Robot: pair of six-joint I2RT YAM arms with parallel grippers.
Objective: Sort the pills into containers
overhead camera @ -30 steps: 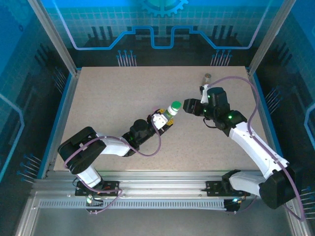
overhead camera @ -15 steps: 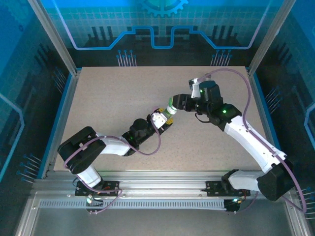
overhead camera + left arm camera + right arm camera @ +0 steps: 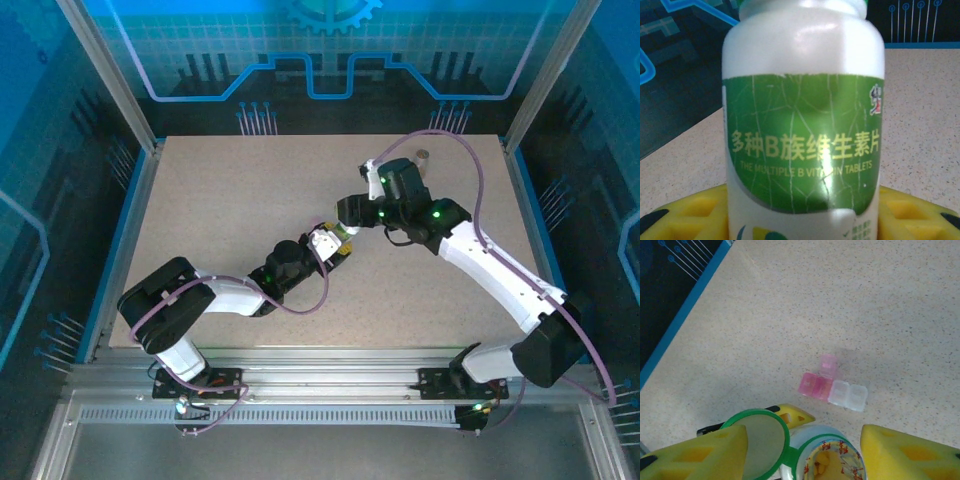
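Nearest us, the left gripper [image 3: 338, 240] pinched the white bottle [image 3: 802, 125] between its yellow pads [image 3: 690, 215]. Just above it the right gripper [image 3: 802, 455] stood spread, one pad on either side of the bottle's open mouth and its hinged green cap [image 3: 762, 440]. Beyond, a pink-and-clear pill box [image 3: 832, 387] lay on the table [image 3: 865, 300], and a brownish vial [image 3: 421, 156] stood near the far edge.
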